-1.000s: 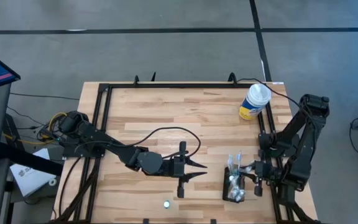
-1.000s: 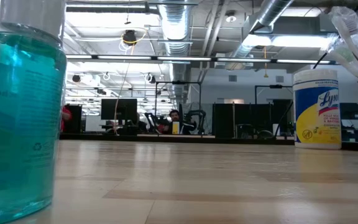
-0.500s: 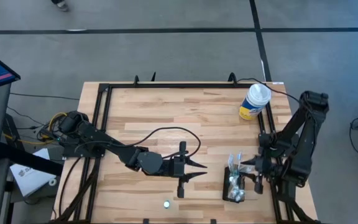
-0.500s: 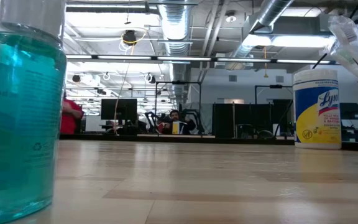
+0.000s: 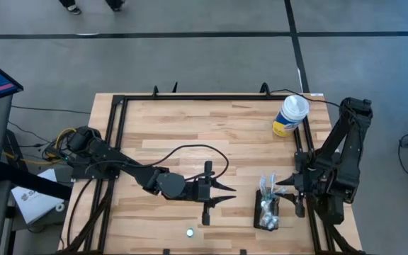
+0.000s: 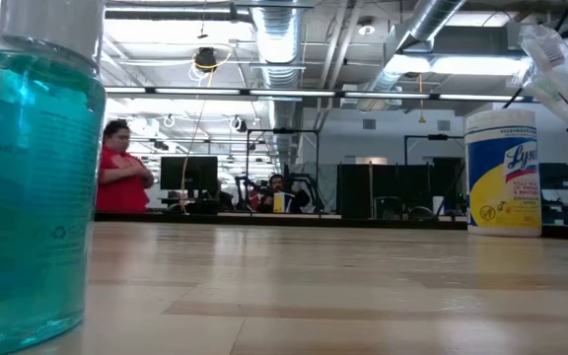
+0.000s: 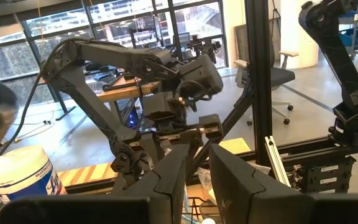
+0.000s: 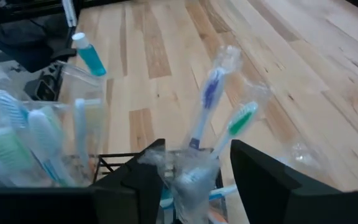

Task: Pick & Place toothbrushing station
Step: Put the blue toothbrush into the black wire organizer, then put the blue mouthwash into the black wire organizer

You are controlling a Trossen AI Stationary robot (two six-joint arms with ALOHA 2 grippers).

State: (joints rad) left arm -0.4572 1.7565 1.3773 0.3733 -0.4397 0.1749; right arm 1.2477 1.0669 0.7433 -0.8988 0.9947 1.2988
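Toward five o'clock on the table (image 5: 190, 124), the caddy (image 5: 265, 213) stands near the front edge, black and stuffed with wrapped toothbrushes (image 8: 213, 102). Just at its three o'clock side hangs the right pincer (image 5: 287, 193), its fingers spread wide on either side of the wrapped brushes, gripping nothing that can be made out. Near six o'clock the left pincer (image 5: 227, 195) hangs high over the wood, fingers partly apart and empty, pointing toward the caddy. At one o'clock a canister (image 5: 290, 115) stands by the frame. A blue bottle (image 6: 30, 177) stands close to the low camera.
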